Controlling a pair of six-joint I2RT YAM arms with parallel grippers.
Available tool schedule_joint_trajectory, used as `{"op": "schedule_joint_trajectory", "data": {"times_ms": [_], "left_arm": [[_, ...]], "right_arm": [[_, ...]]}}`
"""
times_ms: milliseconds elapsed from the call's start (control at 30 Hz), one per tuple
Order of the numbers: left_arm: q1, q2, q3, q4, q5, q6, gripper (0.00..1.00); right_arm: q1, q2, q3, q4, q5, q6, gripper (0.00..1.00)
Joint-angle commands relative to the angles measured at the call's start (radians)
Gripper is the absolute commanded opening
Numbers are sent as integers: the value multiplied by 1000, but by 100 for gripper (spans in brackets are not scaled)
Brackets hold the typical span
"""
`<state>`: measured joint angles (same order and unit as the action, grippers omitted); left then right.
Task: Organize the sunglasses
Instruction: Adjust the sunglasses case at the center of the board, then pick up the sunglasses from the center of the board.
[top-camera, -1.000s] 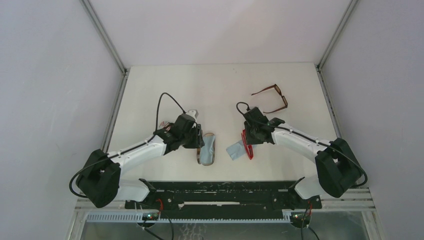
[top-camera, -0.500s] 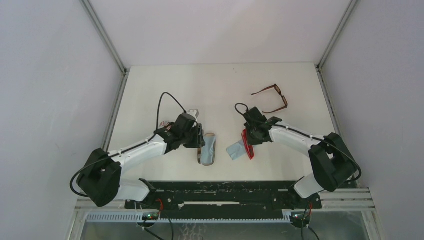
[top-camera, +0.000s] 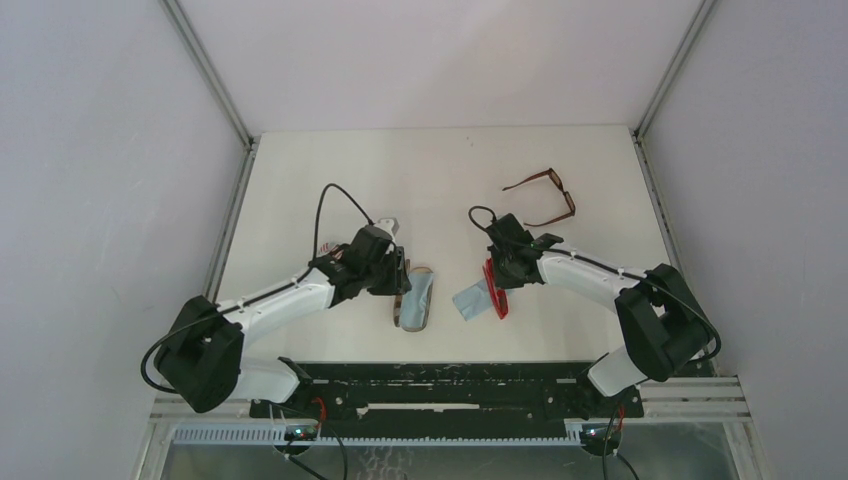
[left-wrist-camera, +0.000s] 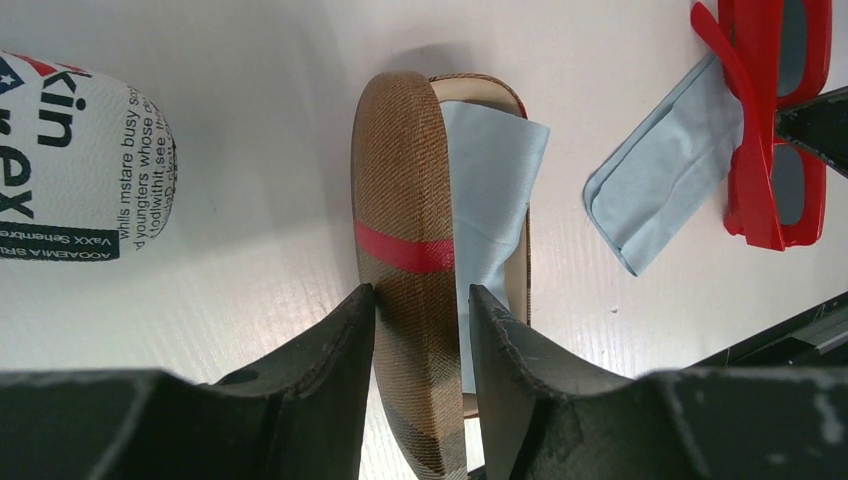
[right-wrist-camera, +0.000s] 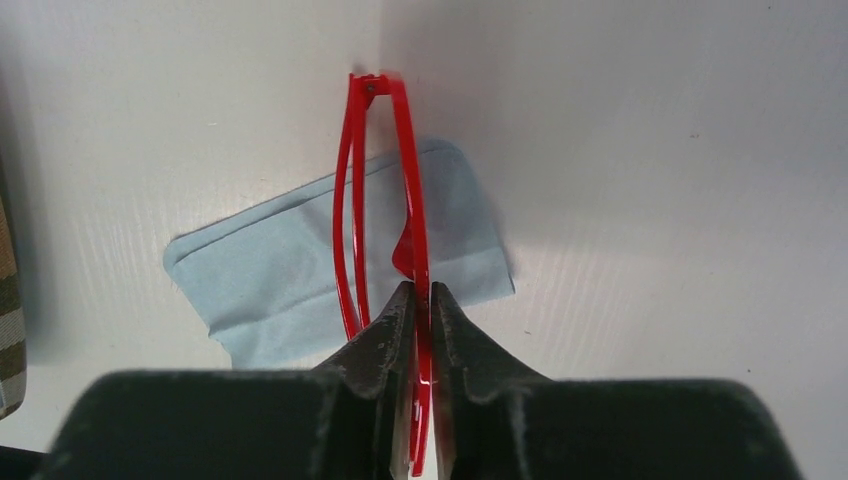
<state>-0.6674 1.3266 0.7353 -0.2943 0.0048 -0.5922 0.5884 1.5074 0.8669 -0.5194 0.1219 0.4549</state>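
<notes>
- The red sunglasses (right-wrist-camera: 385, 200) are glossy plastic with a thick front, dark lenses and thin temple arms that look folded in. They rest on a light blue cloth (right-wrist-camera: 290, 270) right of the table's (top-camera: 440, 170) middle.
- That cloth is a soft, hemmed rectangle lying flat and slightly askew.
- The brown sunglasses (top-camera: 548, 197) have a slimmer dark frame with the temples spread. They sit farther back on the right, with one temple tip close beside the right gripper.
- The brown case (left-wrist-camera: 400, 200) is an oval shell of coarse woven plaid with a red stripe. It is hinged open, with a second cloth (left-wrist-camera: 490, 190) tucked inside.
- A flag-print case (left-wrist-camera: 80, 170) with printed lettering lies just beside it (only its rounded end shows).
- The right gripper (right-wrist-camera: 421, 295) is pinched tight on the red frame. Its arm stretches low and leftward from its base, the elbow bent.
- The left gripper (left-wrist-camera: 422, 300) straddles the brown case's raised lid, one finger on each side. I cannot tell whether it actually squeezes the lid. Its arm reaches forward and rightward.
</notes>
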Motion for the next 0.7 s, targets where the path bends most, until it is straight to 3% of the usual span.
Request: {"op": "schedule_joint_trajectory", "data": {"times_ms": [0,100,367,667], "left_arm": [[-3,6,60,20,17,3,44],[-4,3,59,20,18,2,44],[-14,-10,59,19,18,-13,45],[-26,-17,43,24,20,-26,45]], "right_arm": [[-9,5,23,27,9,-22,5],[-8,-9,23,22,25,-19,0],[-5,-164,21,-23,73,16,0],[30,-347,-105,220,-157,275,0]]}}
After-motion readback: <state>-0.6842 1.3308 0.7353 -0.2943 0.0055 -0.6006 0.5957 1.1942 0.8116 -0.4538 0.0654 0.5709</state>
